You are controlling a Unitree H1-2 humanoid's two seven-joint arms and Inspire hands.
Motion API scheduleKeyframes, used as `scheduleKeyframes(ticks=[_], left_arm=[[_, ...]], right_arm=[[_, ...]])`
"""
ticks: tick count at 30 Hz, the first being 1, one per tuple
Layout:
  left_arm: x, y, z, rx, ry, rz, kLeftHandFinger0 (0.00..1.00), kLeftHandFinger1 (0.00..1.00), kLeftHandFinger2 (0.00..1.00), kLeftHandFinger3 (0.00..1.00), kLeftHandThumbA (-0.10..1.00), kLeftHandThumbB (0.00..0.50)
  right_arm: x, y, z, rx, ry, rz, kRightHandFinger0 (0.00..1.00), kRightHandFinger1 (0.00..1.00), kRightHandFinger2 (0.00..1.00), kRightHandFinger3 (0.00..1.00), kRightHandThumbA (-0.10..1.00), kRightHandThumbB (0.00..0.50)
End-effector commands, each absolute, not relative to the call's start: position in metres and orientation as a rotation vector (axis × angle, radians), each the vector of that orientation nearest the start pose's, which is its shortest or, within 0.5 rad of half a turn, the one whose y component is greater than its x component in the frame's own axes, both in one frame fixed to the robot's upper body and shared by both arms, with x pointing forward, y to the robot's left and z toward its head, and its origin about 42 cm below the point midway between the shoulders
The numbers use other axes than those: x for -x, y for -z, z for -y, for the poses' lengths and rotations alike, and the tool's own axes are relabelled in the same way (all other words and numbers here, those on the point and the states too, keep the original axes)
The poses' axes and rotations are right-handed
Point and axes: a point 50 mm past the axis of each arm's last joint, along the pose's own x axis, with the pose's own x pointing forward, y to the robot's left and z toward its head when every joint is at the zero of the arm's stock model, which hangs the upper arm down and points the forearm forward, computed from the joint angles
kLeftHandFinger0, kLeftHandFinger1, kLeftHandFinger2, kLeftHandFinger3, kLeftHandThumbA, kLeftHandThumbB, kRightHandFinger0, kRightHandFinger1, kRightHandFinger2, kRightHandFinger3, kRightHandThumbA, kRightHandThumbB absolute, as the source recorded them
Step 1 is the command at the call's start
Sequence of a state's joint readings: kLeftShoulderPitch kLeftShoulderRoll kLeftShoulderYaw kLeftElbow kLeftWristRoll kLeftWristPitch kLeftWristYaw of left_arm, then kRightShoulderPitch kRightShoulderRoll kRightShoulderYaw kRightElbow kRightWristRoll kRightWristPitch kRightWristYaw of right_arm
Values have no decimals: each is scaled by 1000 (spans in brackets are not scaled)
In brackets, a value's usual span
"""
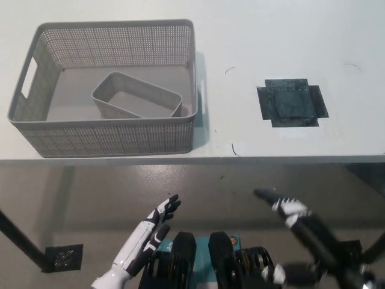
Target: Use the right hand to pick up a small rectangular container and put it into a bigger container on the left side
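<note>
A small grey rectangular container (136, 96) lies inside the big grey perforated basket (108, 137) on the table's left side. My black right hand (287, 208) hangs below the table's front edge at the lower right, blurred, open with nothing in it. My white left hand (157, 218) rests low at the lower left, below the table, fingers apart and holding nothing.
A dark square patch of tape (292, 102) marks the white table (252, 36) on the right. The table's front edge runs across the middle of the picture. Grey floor and a table foot (61, 257) lie below.
</note>
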State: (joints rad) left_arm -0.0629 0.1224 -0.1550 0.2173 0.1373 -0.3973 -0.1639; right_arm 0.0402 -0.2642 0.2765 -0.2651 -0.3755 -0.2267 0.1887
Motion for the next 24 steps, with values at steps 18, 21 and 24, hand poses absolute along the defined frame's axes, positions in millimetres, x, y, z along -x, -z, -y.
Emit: scheduleKeyframes(ticks=[18, 21, 24], left_arm=[[-309, -94, -214, -276, 301, 323, 1000, 1000, 1000, 1000, 1000, 291], [-314, -97, -217, -295, 300, 336, 1000, 1000, 1000, 1000, 1000, 278], [-315, -97, -217, -293, 302, 333, 1000, 1000, 1000, 1000, 1000, 280]], right_arm=[[-316, -100, 158, -43, -417, 146, 1000, 1000, 1000, 1000, 1000, 139], [-324, -104, 154, -32, -437, 156, 1000, 1000, 1000, 1000, 1000, 116], [-326, -103, 154, -39, -442, 157, 1000, 1000, 1000, 1000, 1000, 108]])
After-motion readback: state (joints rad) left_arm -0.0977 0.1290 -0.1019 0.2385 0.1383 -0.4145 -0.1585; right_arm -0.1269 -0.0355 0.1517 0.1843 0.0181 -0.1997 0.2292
